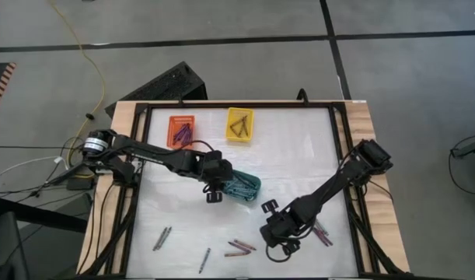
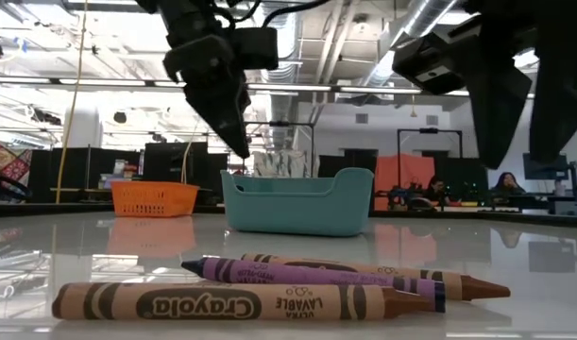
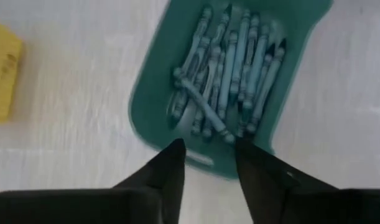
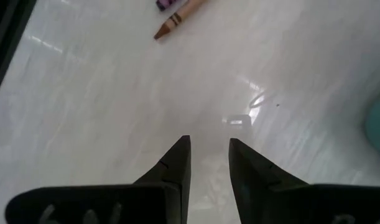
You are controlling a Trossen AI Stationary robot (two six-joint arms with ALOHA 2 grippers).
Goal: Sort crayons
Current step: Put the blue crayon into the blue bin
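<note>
Your table [image 1: 299, 155] carries a teal basket [image 1: 243, 187] filled with teal-grey crayons [image 3: 230, 68]; the left gripper [image 3: 208, 149] hangs over its rim, fingers apart and empty. Your right gripper [image 4: 208, 146] hovers above bare tabletop, fingers parted around nothing, near loose brown and purple crayons [image 2: 269, 283].

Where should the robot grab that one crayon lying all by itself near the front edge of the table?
Grab the lone crayon around its middle, coming straight down from above. It lies flat on the white table, so nothing can slip underneath it. Squeeze across its thin width, crosswise to its long, slightly slanted line. Nothing lies close beside it, so there is probably room on both sides.
</note>
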